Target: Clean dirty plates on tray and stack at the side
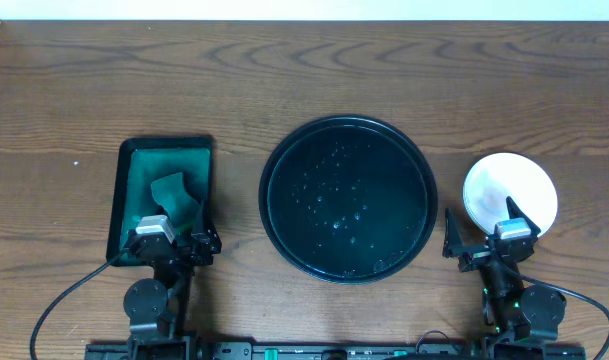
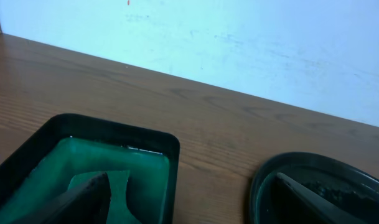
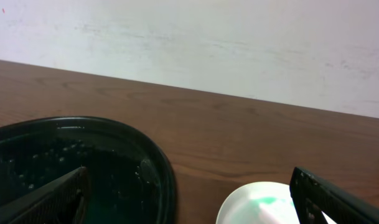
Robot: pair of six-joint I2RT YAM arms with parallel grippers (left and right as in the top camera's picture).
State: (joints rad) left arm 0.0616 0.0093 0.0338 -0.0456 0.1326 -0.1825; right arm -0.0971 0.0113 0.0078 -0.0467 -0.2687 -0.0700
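Plate (image 1: 510, 190) sits beside the black tray (image 1: 271, 200); my left gripper (image 2: 192, 183) and right gripper (image 3: 189, 174) are spread wide, empty.

Dark green tray (image 2: 114, 130) beside black tray (image 2: 320, 160)

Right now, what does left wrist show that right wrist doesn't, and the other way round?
Left wrist only: the rectangular green tray with a green cloth lying in it.
Right wrist only: a white plate with a green reflection on it, sitting on the table beside the black tray. It also shows droplets on that tray's floor.
Both: part of the black tray, the wooden table and the pale wall behind.
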